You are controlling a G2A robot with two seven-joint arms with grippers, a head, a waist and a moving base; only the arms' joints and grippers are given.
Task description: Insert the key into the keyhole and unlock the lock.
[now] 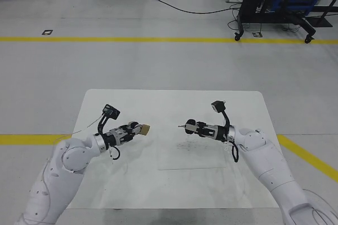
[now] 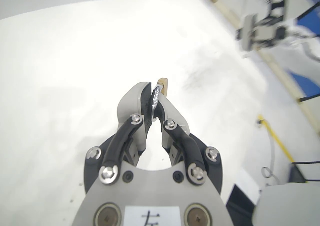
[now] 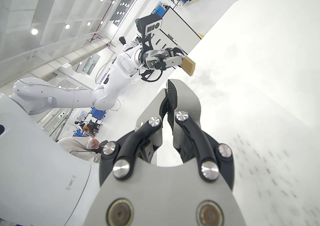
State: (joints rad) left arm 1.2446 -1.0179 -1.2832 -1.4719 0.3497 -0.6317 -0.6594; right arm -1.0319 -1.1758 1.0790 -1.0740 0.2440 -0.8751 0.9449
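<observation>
A brass padlock [image 1: 146, 130] hangs in the air over the white table [image 1: 174, 185], left of centre. My left gripper [image 1: 136, 129] is shut on it. In the left wrist view the fingers [image 2: 146, 101] pinch the silver shackle [image 2: 155, 98], and the brass body [image 2: 163, 85] sticks out past the tips. My right gripper [image 1: 187, 126] faces the lock from a short gap away, shut on a small silver key [image 1: 181, 126] whose tip points at the lock. In the right wrist view the closed right gripper [image 3: 168, 91] hides the key, and the padlock [image 3: 189, 65] shows beyond it.
Both grippers are held above the tabletop, which bears scuff marks [image 1: 194, 147] near its middle. Yellow floor lines [image 1: 158, 39] run behind and beside the table. A black wheeled cart [image 1: 276, 17] stands far back right.
</observation>
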